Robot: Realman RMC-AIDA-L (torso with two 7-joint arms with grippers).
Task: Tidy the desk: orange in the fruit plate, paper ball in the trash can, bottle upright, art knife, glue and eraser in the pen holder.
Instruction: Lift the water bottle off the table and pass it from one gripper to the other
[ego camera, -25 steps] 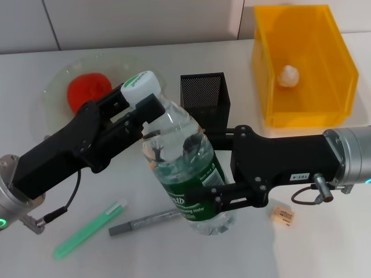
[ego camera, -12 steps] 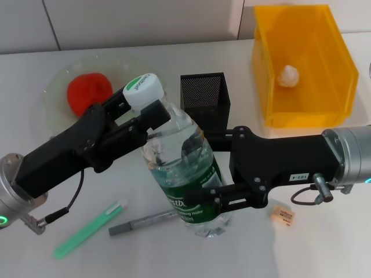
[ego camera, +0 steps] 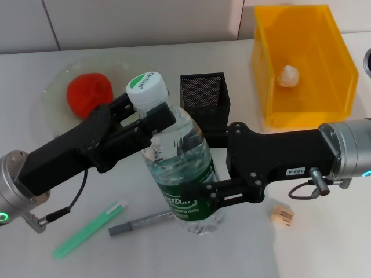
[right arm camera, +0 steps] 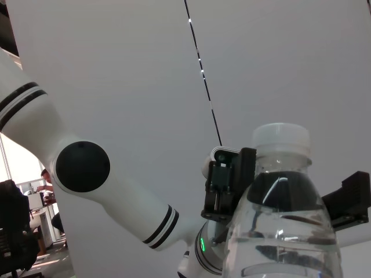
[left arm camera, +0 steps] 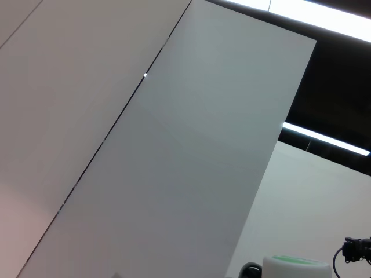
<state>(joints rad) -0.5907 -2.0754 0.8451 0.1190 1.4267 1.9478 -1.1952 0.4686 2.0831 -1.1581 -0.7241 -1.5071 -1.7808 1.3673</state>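
Note:
The clear bottle (ego camera: 177,162) with a green label is held nearly upright above the table, leaning slightly left, its white cap (ego camera: 146,88) on top. My left gripper (ego camera: 142,110) is open around its neck just under the cap. My right gripper (ego camera: 196,194) is shut on its lower body at the label. The right wrist view shows the bottle (right arm camera: 281,202) with the left fingers (right arm camera: 230,180) beside its neck. The orange (ego camera: 90,92) lies in the fruit plate (ego camera: 58,78). A paper ball (ego camera: 288,75) lies in the trash can (ego camera: 324,110). The glue (ego camera: 90,230), art knife (ego camera: 142,222) and eraser (ego camera: 282,215) lie on the table. The pen holder (ego camera: 204,95) stands behind the bottle.
The pen holder stands close behind my right arm. The trash can fills the back right corner. The glue and the art knife lie just left of the bottle's base, the eraser just right of it under my right arm.
My left gripper has opened and my right gripper has kept its hold while the bottle tipped closer to upright; its cap rose and moved right, and its base shifted slightly left.

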